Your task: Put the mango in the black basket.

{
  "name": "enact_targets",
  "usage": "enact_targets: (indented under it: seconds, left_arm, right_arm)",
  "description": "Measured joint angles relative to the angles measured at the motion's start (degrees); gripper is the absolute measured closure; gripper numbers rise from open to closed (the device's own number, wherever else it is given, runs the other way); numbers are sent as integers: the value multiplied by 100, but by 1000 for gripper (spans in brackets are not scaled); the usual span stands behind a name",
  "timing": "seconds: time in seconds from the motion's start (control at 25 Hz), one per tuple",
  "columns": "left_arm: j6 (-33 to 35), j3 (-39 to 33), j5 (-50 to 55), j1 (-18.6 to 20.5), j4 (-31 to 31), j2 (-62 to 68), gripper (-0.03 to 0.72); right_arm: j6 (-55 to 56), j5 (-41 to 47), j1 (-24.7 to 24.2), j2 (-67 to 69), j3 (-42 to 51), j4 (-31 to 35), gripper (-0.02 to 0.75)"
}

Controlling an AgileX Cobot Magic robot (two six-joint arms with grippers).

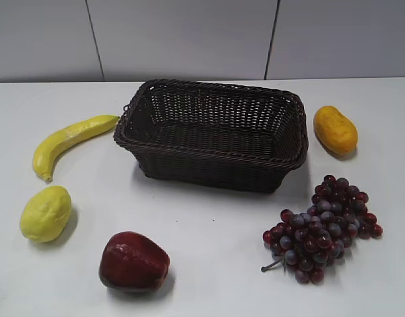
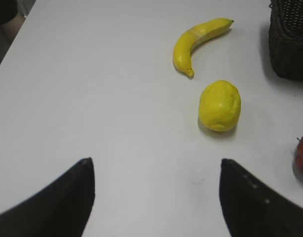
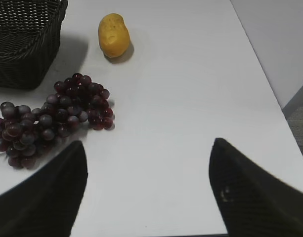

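The black basket [image 1: 212, 132] stands empty on the white table [image 1: 209, 264], ahead and to the left of the right gripper [image 3: 146, 190], whose jaws are spread wide apart with nothing between them. The grapes [image 3: 52, 116] lie just ahead of its left finger, between that finger and the basket. The mango [image 3: 113, 35] is seen farther ahead and slightly left of the gripper's centre, near the basket's right end but not touching it.

The left gripper [image 2: 156, 197] is likewise open and empty, with the lemon-like fruit [image 2: 219, 105] and the banana [image 2: 198, 42] ahead of it.

No grasp has yet been made; the approach is judged to be the step in hand. A forward reach by the right gripper past the grapes is called for, then closure across the mango's narrow width.
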State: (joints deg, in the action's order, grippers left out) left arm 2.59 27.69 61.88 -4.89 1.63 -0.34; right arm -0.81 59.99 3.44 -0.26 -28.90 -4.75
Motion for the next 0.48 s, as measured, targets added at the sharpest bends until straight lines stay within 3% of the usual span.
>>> enact_targets:
  seconds: [0.48]
  left_arm:
    - [0,0,0,0,0,0,99]
  right_arm:
    - [0,0,0,0,0,0,148]
